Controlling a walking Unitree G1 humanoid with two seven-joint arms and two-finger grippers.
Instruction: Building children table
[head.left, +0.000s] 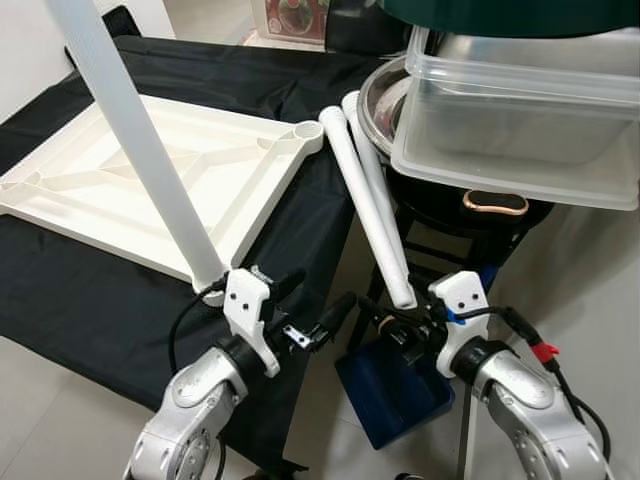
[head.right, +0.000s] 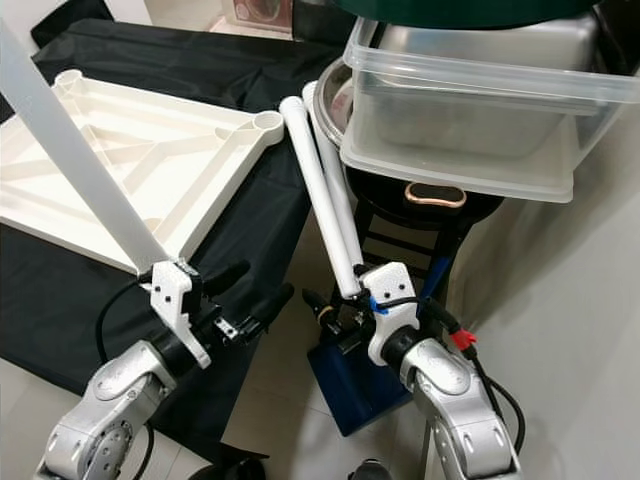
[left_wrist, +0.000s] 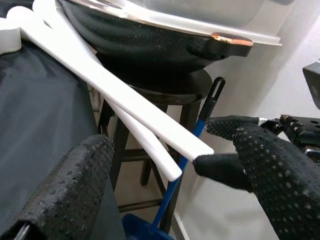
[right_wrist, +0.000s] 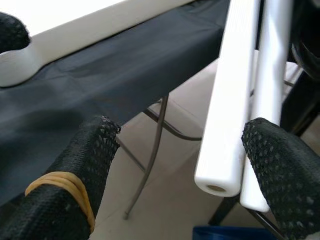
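Reaching in from the near side: right end effector (head.right: 335, 305) has its fingers spread, nothing between them, sitting just under and beside the free ends of the two loose table legs (head.left: 375, 205). In the right wrist view the nearer leg end (right_wrist: 218, 182) hangs in the gap between the two pads, closer to one pad, not touching either.

Left end effector (head.left: 315, 305) also spread, empty, pointing across toward the same leg ends. A third leg (head.left: 140, 140) stands tilted up from the near corner of the tabletop, right above the left wrist; looks socketed already, that's my read.

Handling: legs look like hollow white plastic tubes, so light, stiff, smooth. Expect slip under the rubber pads if pinched at the very tip. Better to take hold a bit up from the free end, pads square across the round section. Legs lie side by side, touching, so closing on one may nudge the other.

Beyond the end effectors: legs lean from the black-covered worktop (head.left: 320, 90) edge out over the gap, far ends near the corner socket (head.left: 308, 131) of the upside-down white tabletop (head.left: 150, 175). Right of the legs, past the right end effector: black stool (left_wrist: 165, 87) carrying a dark pan (head.left: 470, 200) and clear plastic tub (head.left: 520, 150). Blue dustpan (head.left: 395, 395) on the floor below.
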